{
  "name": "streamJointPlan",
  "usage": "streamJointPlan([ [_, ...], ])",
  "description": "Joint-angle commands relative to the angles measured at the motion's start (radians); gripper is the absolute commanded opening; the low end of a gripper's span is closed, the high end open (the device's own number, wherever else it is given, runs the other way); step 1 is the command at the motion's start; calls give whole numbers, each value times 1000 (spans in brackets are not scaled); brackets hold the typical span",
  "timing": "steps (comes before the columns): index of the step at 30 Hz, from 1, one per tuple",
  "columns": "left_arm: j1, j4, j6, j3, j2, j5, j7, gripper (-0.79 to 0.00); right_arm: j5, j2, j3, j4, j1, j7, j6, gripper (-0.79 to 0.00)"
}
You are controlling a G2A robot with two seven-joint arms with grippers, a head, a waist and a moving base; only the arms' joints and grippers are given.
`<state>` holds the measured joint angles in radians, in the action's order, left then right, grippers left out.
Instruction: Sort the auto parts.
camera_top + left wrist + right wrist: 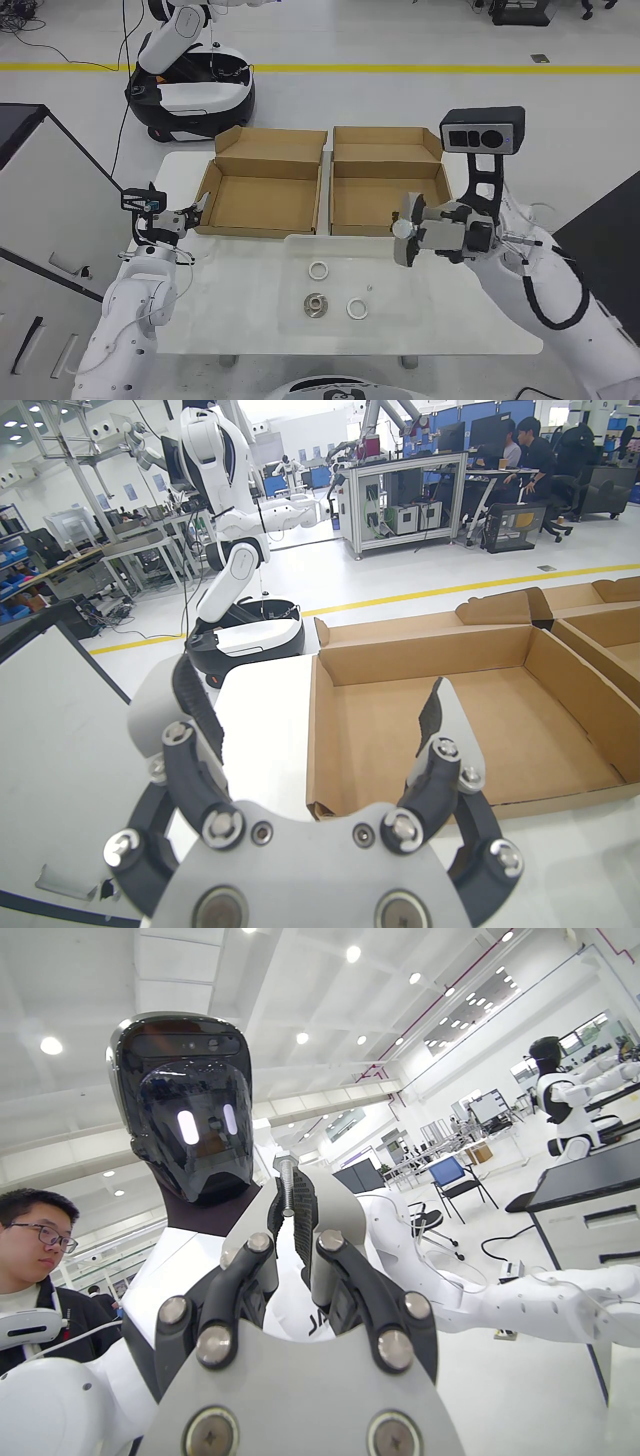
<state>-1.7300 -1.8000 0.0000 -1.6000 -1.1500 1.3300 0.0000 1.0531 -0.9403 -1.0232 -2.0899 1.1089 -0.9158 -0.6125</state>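
Note:
My right gripper is shut on a threaded metal bolt, whose hex head sticks out past the fingertips. In the top view this gripper hangs above the table just in front of the right cardboard box, turned back toward my head. On a clear sheet at the table's front lie two white rings, a metal gear-like part and a tiny piece. My left gripper is open and holds nothing, near the front left corner of the left cardboard box.
Both boxes stand side by side at the table's back, with their lids open. A grey cabinet stands left of the table. Another robot's base is parked behind the table's far left corner.

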Motion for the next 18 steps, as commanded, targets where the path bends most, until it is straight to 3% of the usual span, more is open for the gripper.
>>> streamJointPlan([
  [1,0,0,0,0,0,0,0,0,19,-5,1,1,3,-15,-8,-785],
  [18,0,0,0,0,0,0,0,0,77,-25,-6,4,25,-39,-15,-785],
])
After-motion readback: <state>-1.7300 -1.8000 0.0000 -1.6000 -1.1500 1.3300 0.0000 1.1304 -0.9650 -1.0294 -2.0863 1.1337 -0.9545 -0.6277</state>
